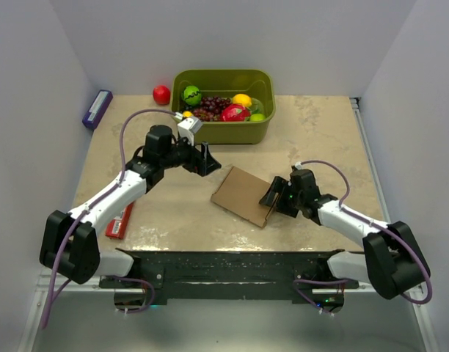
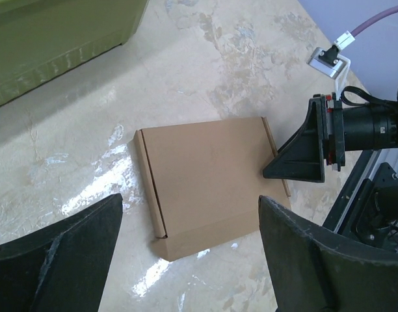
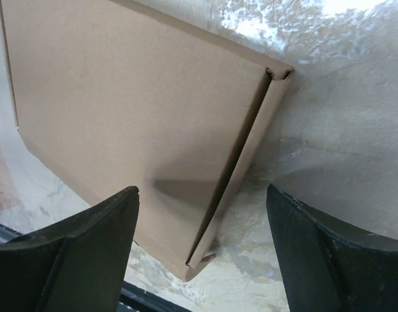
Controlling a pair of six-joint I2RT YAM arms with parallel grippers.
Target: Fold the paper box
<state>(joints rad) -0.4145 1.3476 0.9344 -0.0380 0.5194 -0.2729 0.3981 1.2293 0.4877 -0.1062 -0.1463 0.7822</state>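
Note:
The paper box (image 1: 241,193) is a plain brown cardboard piece lying closed and flat on the table's middle. My left gripper (image 1: 208,160) is open and empty, hovering just beyond the box's far left corner. In the left wrist view the box (image 2: 205,182) lies ahead of the open left gripper (image 2: 189,260). My right gripper (image 1: 272,196) is open at the box's right edge. In the right wrist view the box (image 3: 134,110) shows its side flap edge between the spread fingers of the right gripper (image 3: 202,250), with nothing gripped. A right fingertip (image 2: 296,156) sits at the box's edge.
An olive-green tub (image 1: 263,126) of fruit stands at the back centre, also seen in the left wrist view (image 2: 56,39). A red ball (image 1: 161,94) lies left of it. A purple pack (image 1: 97,108) leans by the left wall. A slim red pack (image 1: 120,220) lies under the left arm.

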